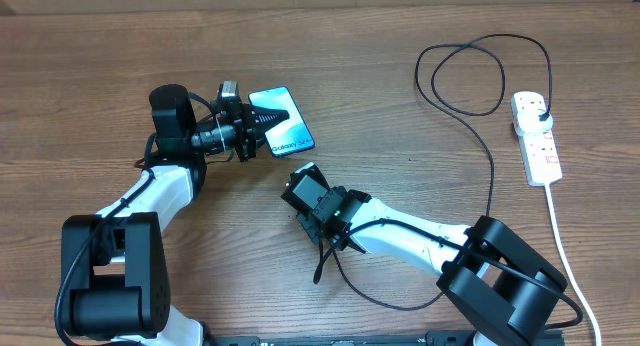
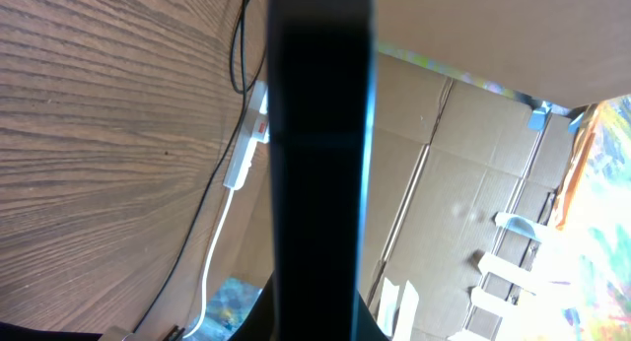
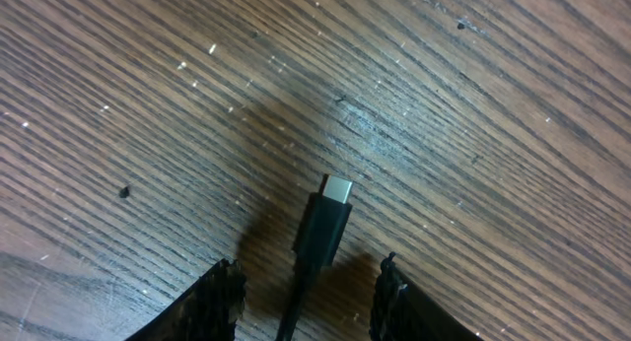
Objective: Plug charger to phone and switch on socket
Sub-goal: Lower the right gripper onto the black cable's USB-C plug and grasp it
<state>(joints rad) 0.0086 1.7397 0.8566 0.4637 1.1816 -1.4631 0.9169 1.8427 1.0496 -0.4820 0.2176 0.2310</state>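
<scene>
Left gripper clamped on phone. Right gripper straddles connector; it does not grip yet. Risk: a loose connector skews at insertion and jams.

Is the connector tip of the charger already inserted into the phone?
No. In the right wrist view the metal tip of the charger shows free against the wooden table, and the phone is not at it.
</scene>
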